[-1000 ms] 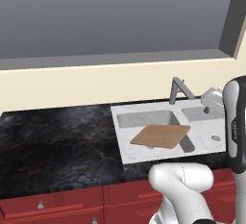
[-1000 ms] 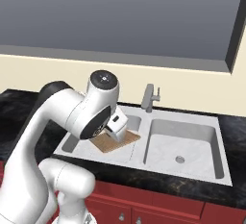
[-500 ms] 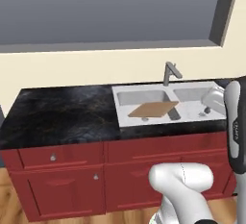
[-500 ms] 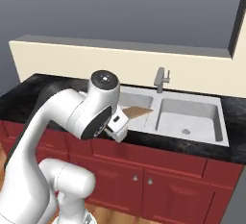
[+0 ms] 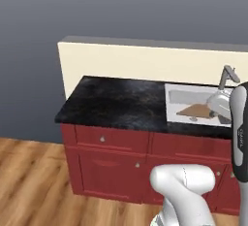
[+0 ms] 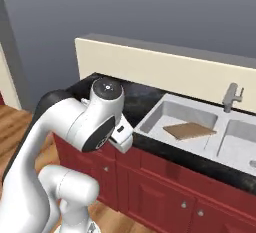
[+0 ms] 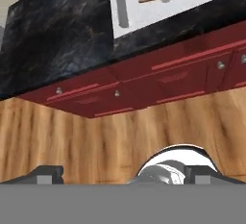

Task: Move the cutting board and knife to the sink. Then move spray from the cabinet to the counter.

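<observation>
no readable writing anywhere. cutting board [image 6: 189,130] lies in sink [image 6: 165,111] at 3 o'clock, faucet [image 5: 226,76] partly hidden by arm; pincer [image 7: 126,172] wide open, empty.

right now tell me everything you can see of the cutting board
The cutting board is a flat, rectangular slab of light-tan wood with plain faces. It lies in the left basin of the pale grey sink, tilted, one end raised toward the basin's wall and nothing resting on top. The black counter surrounds the sink. The faucet stands behind it, apart from it. Nothing is gripping it.
</observation>
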